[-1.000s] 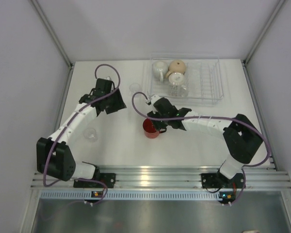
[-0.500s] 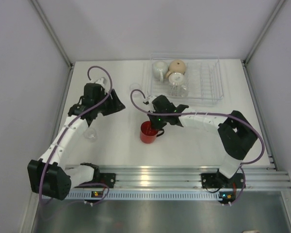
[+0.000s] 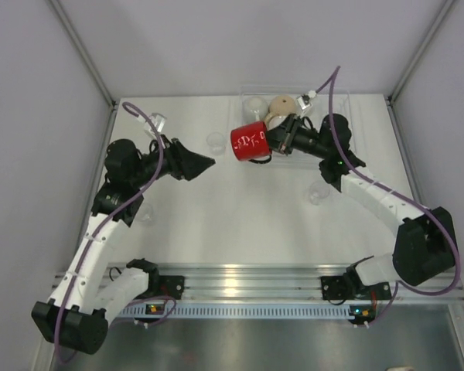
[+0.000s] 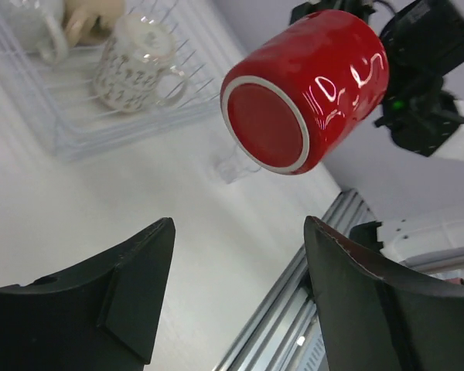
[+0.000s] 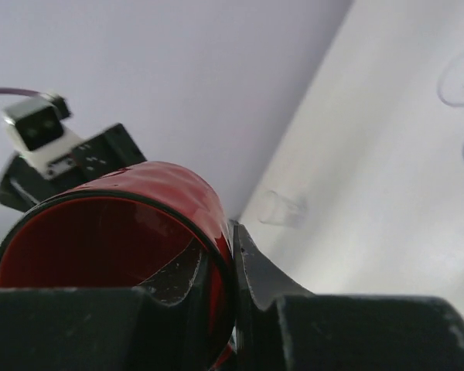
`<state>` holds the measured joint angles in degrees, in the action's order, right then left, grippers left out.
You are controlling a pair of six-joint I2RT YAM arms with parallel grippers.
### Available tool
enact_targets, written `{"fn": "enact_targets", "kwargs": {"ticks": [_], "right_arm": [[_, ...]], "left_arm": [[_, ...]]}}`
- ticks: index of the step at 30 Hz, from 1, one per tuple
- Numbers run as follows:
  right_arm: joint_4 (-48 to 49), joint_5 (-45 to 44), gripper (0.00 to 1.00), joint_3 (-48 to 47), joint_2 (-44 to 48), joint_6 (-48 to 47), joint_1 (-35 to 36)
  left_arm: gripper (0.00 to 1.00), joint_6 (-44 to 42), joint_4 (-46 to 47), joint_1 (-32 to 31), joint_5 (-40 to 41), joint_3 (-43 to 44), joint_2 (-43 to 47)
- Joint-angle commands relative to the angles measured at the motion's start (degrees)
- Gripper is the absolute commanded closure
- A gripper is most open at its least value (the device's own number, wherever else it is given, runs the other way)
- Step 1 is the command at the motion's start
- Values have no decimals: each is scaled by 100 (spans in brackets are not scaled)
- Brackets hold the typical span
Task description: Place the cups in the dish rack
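Above the white desk (image 3: 216, 232), beside the front-left corner of the transparent ribbed plastic dish rack (image 4: 69, 116), the right gripper (image 5: 216, 267) held the glossy red ceramic mug (image 3: 250, 142) aloft and tipped sideways, its fingers clenched across the rim wall, one inside and one outside. The left gripper (image 4: 238, 224) hung empty, fingers released and spread. The mug looked rigid, slick and chippable, so a firm rim pinch suited it. A second earlier it had stood upright on the desk.

White table (image 3: 240, 232), pale grey walls (image 3: 216, 46) — aluminium rail (image 3: 247, 280) at near edge.
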<state>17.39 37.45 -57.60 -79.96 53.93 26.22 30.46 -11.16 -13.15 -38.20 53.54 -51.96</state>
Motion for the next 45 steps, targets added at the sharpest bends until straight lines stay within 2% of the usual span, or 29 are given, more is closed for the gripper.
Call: {"fn": "enact_targets", "kwargs": {"ticks": [1, 4, 5, 9, 14, 23, 36, 37, 43, 45], "right_arm": [[3098, 702, 100, 153, 201, 2468, -240], [4042, 343, 100, 346, 122, 3295, -179], [4706, 98, 100, 416, 52, 3499, -135], [5836, -185, 100, 566, -221, 4186, -29], [5943, -352, 100, 715, -248, 4257, 129], [6188, -633, 100, 1049, -265, 4354, 454], [6795, -818, 100, 1375, -502, 4678, 692], [6848, -845, 100, 1383, -529, 4705, 709], [6945, -862, 100, 1427, -608, 4732, 771], [7006, -880, 100, 1471, -617, 4749, 762]], "left_arm": [[26, 959, 2111, -3, -847, -255, 72], [24, 1463, 2933, -275, -708, -563, -41], [24, 1350, 2970, -563, -472, -546, -77], [23, 901, 2979, -1470, 153, -388, -331], [24, 673, 3023, -2147, 541, -221, -727], [25, 93, 3418, -2763, 1534, -309, -718], [32, 110, 4297, -2939, 1552, -590, -894], [36, 118, 4350, -2948, 1535, -599, -903], [41, 136, 4394, -2983, 1517, -564, -1122], [45, 145, 4394, -2983, 1482, -564, -1210]]}}
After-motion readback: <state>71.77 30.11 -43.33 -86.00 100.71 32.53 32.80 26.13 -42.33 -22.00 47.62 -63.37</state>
